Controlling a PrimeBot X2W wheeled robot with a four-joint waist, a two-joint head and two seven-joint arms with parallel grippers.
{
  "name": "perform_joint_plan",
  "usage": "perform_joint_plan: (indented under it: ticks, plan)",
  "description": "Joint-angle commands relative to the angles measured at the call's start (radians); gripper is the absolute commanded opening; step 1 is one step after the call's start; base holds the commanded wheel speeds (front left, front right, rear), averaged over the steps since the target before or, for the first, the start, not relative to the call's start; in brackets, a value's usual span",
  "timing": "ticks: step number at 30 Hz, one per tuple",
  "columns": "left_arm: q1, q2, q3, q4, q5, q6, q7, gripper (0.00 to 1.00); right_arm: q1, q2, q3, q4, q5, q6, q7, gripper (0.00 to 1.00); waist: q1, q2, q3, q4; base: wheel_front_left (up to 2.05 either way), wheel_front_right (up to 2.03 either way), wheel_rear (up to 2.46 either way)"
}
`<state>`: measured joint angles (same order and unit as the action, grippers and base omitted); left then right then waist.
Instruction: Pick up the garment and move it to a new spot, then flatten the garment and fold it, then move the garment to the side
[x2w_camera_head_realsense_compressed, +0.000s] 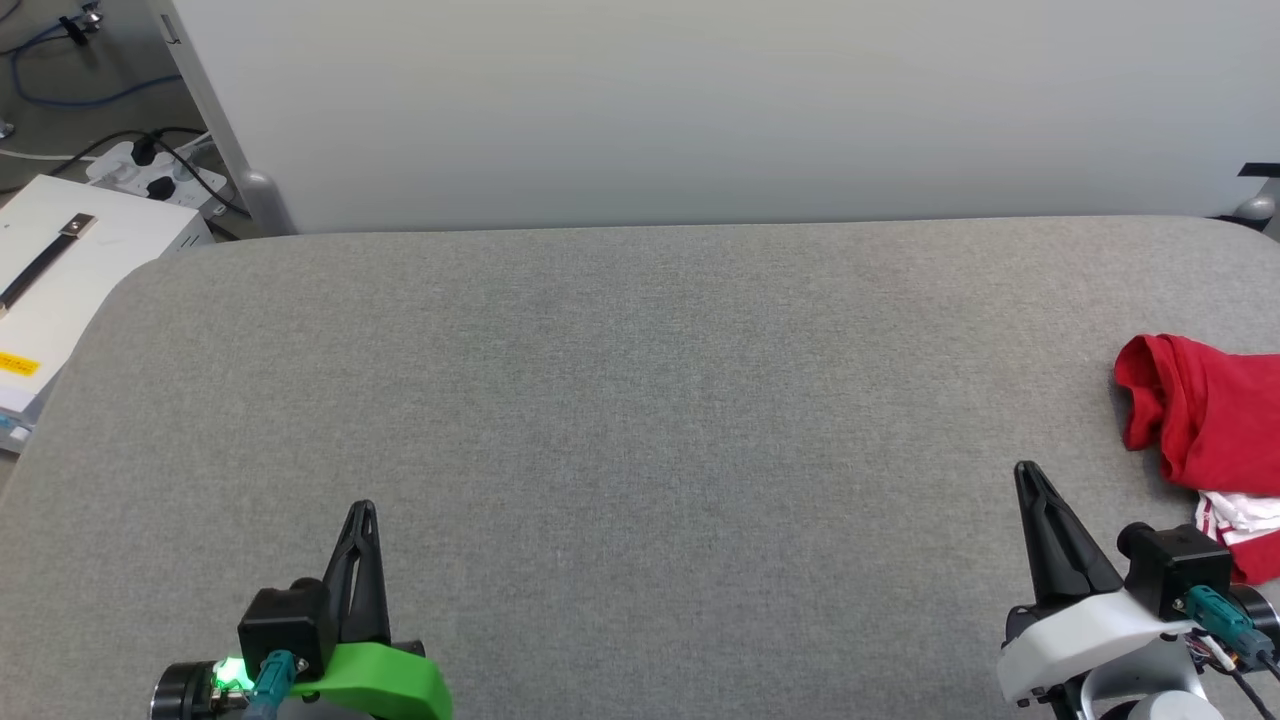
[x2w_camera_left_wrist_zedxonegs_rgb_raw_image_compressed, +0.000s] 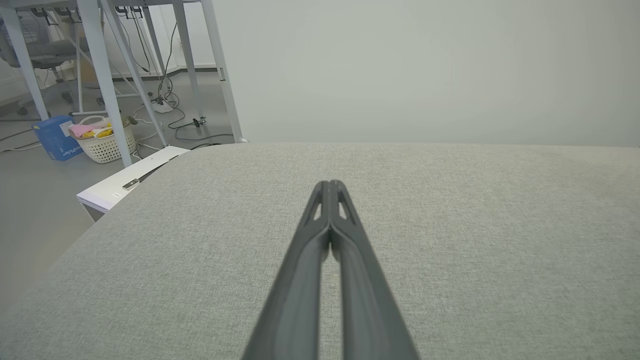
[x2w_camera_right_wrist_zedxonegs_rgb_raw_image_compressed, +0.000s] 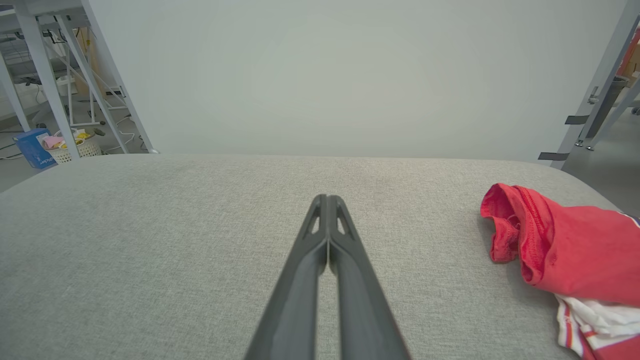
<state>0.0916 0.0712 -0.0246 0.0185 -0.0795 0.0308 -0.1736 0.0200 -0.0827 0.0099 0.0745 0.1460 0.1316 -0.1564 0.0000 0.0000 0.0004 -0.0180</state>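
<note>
Grey woven fabric covered the wide counter (x2w_camera_head_realsense_compressed: 640, 400). The garment (x2w_camera_head_realsense_compressed: 1210, 430) lay at the counter's far right edge, bunched in a loose heap rather than squared. Red cloth was rolled over on top, a white sleeve with striped trim poked out below, and the edge of the head view cut part of it off. Just beside it, nearer the robot, the right gripper (x2w_camera_head_realsense_compressed: 1027, 472) had its fingers pressed together and held nothing. The left gripper (x2w_camera_head_realsense_compressed: 362, 508) sat well apart at the lower left, likewise pressed together and empty. Such a scene suited either a heap waiting to be lifted or one already set aside after a slack fold. Either way, any fresh hold would probably need the fingers spread first. A pinch on one red layer looked best, since the soft heap would likely drag and unroll.
</note>
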Motion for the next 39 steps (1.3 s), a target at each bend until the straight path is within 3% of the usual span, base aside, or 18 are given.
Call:
perform_joint_plan:
  ticks: [1,39]
  plan:
    - [-0.022,-0.004,0.005,-0.004,0.011,-0.005,0.007,0.00,-0.006,0.003,-0.002,-0.008,-0.011,0.000,0.007,0.00,0.0000,0.0000,0.000,0.000,0.00,0.00,0.00]
    - [-0.054,-0.012,0.014,-0.011,0.043,-0.017,0.083,0.00,-0.013,0.016,-0.006,-0.038,-0.073,-0.001,0.075,0.00,0.0000,0.0000,0.000,0.008,0.00,0.00,0.00]
